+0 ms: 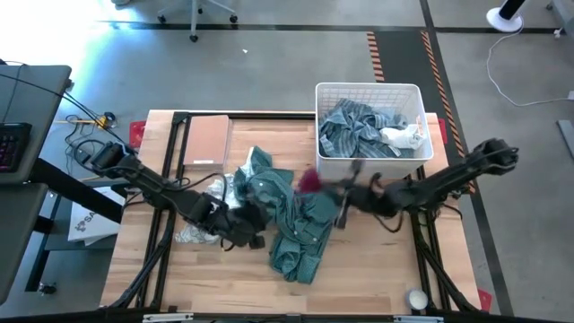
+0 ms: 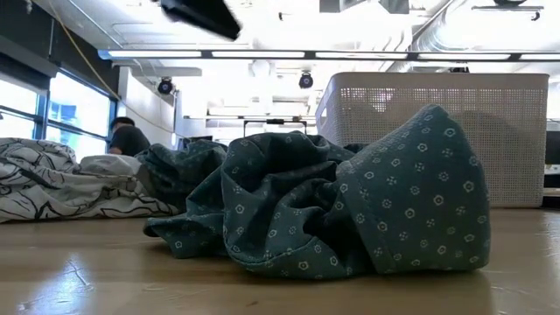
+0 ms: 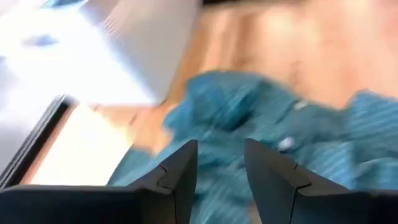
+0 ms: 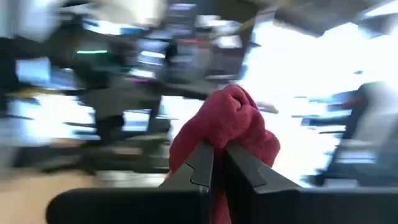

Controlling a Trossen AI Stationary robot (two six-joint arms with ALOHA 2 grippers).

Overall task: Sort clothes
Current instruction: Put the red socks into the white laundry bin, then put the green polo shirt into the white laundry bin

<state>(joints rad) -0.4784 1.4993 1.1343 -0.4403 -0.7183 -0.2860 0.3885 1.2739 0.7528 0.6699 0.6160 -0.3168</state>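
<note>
A small red cloth [image 4: 225, 127] is pinched between the right gripper [image 4: 219, 163] fingers, held above the bench [image 1: 377, 269] beside the white basket [image 1: 369, 90]. The left gripper [image 3: 219, 163] fingers are spread over the green patterned garment [image 1: 291, 215], apparently touching nothing.

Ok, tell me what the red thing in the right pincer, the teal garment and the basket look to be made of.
Red cloth: soft, fuzzy fabric, probably terry or fleece; nappy surface, bunched in the shut right pincer.
Teal garment: thin woven fabric, matte, with a small printed pattern; it crumples into folds.
Basket: white plastic, likely rigid; walls perforated in a fine grid.
</note>
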